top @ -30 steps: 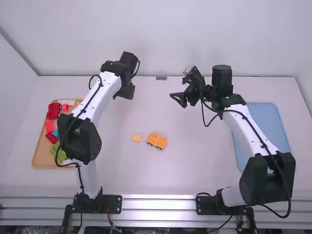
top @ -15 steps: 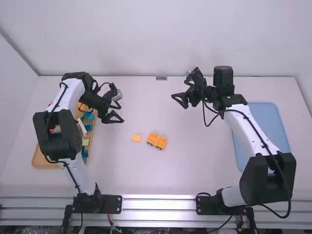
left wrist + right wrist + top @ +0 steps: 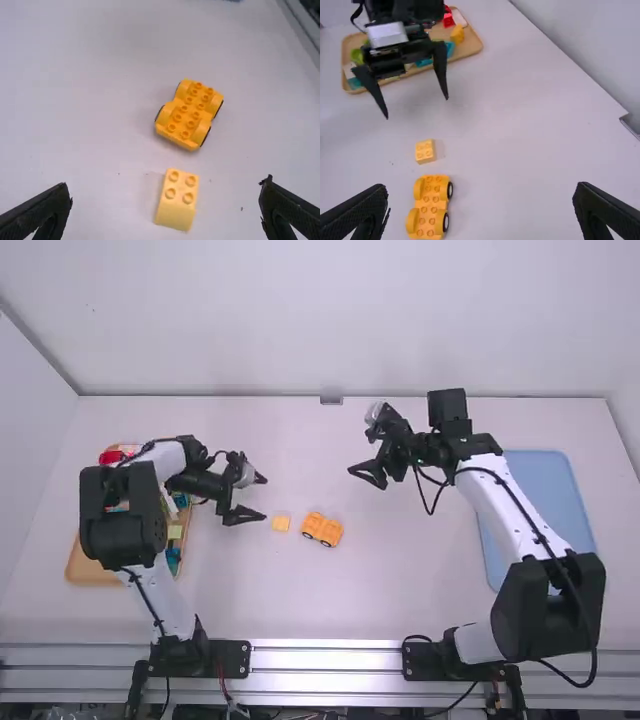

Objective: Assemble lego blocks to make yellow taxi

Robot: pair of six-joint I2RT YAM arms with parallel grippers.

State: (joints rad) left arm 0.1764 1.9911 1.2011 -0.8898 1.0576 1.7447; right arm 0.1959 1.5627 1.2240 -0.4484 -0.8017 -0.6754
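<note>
High view: the left gripper (image 3: pixel 264 499) is on the left side of the table (image 3: pixel 400 590), its fingers spread wide and pinching nothing. The small yellow block (image 3: pixel 281 523) sits just right of its near fingertip, studs up. A little farther right, apart from the block, the yellow wheeled base (image 3: pixel 322 529) stands slantwise, studs up. The right gripper (image 3: pixel 367 479) is farther from the camera and to the right of both pieces, its fingers spread too, with nothing between them.

For edges, the wooden tray (image 3: pixel 92 571) lies along the left side, partly under the left arm (image 3: pixel 160 590), with coloured blocks (image 3: pixel 173 532) in it. The blue tray (image 3: pixel 550 500) lies along the right side, beside the right arm (image 3: pixel 515 515). Both yellow pieces are well apart from the far wall (image 3: pixel 320 320) and the near metal rail (image 3: pixel 325 659), with open tabletop on the near side and between base and blue tray.
</note>
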